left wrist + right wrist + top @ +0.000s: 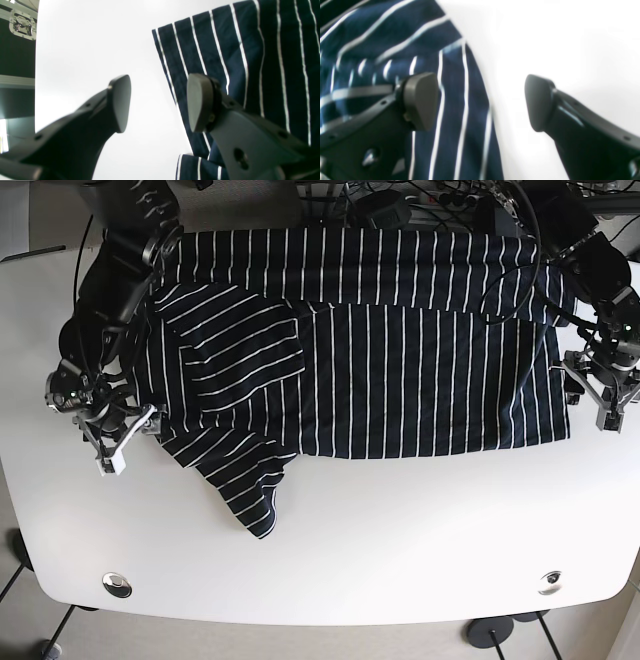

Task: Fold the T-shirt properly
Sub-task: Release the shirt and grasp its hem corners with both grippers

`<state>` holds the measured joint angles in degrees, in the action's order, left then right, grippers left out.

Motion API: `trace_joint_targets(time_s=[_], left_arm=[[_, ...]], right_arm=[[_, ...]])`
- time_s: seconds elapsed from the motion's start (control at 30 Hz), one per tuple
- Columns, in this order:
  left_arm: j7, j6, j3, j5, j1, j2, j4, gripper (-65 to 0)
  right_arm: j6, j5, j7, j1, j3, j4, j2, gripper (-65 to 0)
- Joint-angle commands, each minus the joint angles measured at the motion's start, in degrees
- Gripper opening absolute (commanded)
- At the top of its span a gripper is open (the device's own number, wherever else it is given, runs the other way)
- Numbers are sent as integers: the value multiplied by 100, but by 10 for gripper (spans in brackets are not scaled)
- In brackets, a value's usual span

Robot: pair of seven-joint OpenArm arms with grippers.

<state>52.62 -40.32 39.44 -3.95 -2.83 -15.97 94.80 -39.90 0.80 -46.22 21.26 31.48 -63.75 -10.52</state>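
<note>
T-shirt [400,350] on table [350,560] — both grippers open, empty

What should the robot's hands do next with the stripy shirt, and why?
Probably both should dip down and pinch the shirt's near edge. The T-shirt lies mostly flat on the table, far edge already folded over. The left gripper and right gripper are both open, empty, and each straddles a side edge of the cloth, so grasping looks like the natural next step.
</note>
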Motion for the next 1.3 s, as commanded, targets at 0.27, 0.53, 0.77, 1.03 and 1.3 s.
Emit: trace_joint_targets(time_s=[0.27, 0.53, 0.77, 1.03, 1.3], left_arm=[[-124, 32, -239, -49, -73, -122, 80, -317], [-150, 1056, -265, -49, -908, -351, -1045, -160], [-985, 1152, -379, -67, -1699, -597, -3226, -158], [-1601, 1144, -634, -85, -1902, -606, -4412, -158], [-1970, 1144, -643, -49, -2411, -614, -5740, -287]], right_arm=[[-10, -163, 1145, 771, 12, 1658, -139, -138], [-10, -146, 1145, 569, 21, 1658, 134, -530], [-10, -146, 1145, 578, 21, 1658, 134, -615], [-10, -146, 1154, 569, 30, 1658, 143, -615], [-10, -146, 1171, 560, 38, 1465, 160, -623]])
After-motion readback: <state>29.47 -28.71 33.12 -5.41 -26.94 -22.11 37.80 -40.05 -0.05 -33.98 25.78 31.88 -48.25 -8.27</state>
